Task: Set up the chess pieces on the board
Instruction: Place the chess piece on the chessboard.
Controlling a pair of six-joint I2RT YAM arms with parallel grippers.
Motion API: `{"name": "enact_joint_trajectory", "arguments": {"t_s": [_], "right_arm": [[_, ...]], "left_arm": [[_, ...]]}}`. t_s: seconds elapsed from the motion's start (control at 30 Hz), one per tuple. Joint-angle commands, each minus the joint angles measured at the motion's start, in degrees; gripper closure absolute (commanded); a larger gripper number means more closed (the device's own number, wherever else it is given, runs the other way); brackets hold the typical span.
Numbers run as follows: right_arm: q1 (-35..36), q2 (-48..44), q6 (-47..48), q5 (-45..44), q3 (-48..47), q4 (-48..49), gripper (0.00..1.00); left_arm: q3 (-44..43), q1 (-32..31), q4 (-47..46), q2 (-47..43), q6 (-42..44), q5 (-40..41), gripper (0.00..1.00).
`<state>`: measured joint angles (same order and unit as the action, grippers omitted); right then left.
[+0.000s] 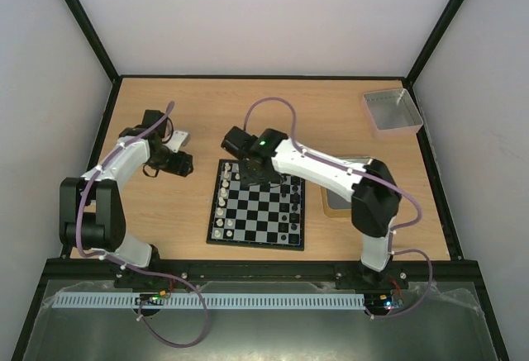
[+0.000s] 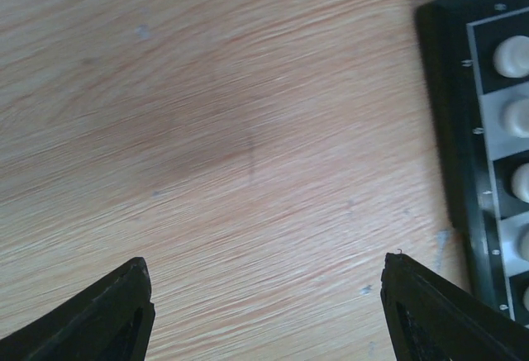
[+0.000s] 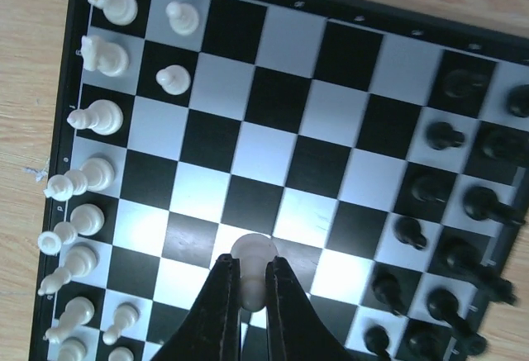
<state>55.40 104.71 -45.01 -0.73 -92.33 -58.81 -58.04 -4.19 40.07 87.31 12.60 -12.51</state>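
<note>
Right gripper (image 3: 252,282) clamps a white pawn (image 3: 252,254) over the board (image 3: 273,64), likely bound for the tray at the right, while the left gripper (image 2: 264,295), fingers spread apart, hangs clear over the table (image 2: 207,130).

Soft, even light falls from above in the top view. The wooden table (image 1: 331,105) glows warm and the pale walls (image 1: 248,22) take a faint lilac cast. The left arm (image 1: 116,167) and right arm (image 1: 331,171) throw only weak, diffuse shadows. A green lamp (image 1: 263,140) on the right arm burns bright.

In the right wrist view, white glare washes out the board (image 3: 273,88) around the right gripper (image 3: 252,268). The white pawn (image 3: 252,249) pinched there is overexposed and soft. The black pieces (image 3: 463,204) smear toward the edge.

In the left wrist view the wood grain is sharp, with a dull shadow mid-frame. The dark fingers (image 2: 107,320) of the left gripper (image 2: 264,258) lack detail, and the white pieces (image 2: 514,55) blur.
</note>
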Motion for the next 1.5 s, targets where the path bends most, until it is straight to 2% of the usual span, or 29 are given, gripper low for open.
{"name": "enact_joint_trajectory", "arguments": {"t_s": [0.0,0.33,0.73,1.13,1.47], "right_arm": [[0.8,5.3,0.8,2.5,-5.0,1.0,0.96],[0.8,14.7,4.0,6.6,-9.7,2.4,0.95],[0.8,22.0,7.1,5.9,-16.1,0.6,0.95],[0.8,24.9,7.7,5.7,-18.5,-0.4,0.95],[0.7,25.8,8.0,5.6,-19.6,-0.3,0.89]], "left_arm": [[-0.4,3.4,0.2,0.7,-1.2,0.3,0.24],[0.1,5.6,0.4,0.1,-1.2,-0.1,0.24],[0.5,5.7,0.4,-0.2,-1.0,-0.4,0.24],[0.7,5.7,0.6,0.0,-0.6,-1.5,0.24],[0.8,5.7,0.5,0.2,-0.6,-2.0,0.24]]}}
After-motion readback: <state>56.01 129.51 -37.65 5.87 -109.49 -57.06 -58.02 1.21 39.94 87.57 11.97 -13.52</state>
